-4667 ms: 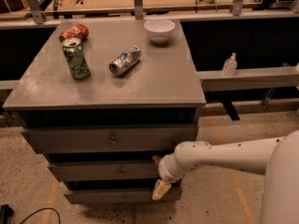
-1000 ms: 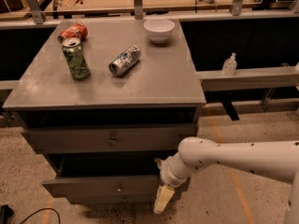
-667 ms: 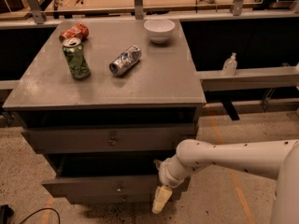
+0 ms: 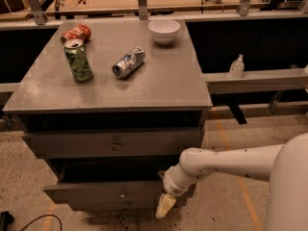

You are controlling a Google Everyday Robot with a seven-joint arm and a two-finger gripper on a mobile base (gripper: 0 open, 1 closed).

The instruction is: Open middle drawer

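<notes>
The middle drawer [image 4: 96, 192] is a grey flat front with a small round metal knob [image 4: 123, 194]. It stands pulled out from the grey cabinet [image 4: 159, 88], with a dark gap above it. My gripper [image 4: 165, 205], cream-tipped on a white arm [image 4: 226, 161], hangs at the right end of that drawer front, by its lower edge, pointing down. Whether it touches the front is not visible.
The top drawer [image 4: 113, 143] is slightly out; the bottom drawer [image 4: 110, 206] peeks below. On the cabinet top are an upright green can [image 4: 78, 60], a lying red can [image 4: 77, 33], a lying silver can [image 4: 129, 62] and a white bowl [image 4: 164, 31]. A clear bottle [image 4: 236, 66] stands on the right ledge.
The middle drawer, shut 4.7 s ago, now stands pulled out towards me. My gripper has dropped lower at its right end. Little has moved in the last second.
</notes>
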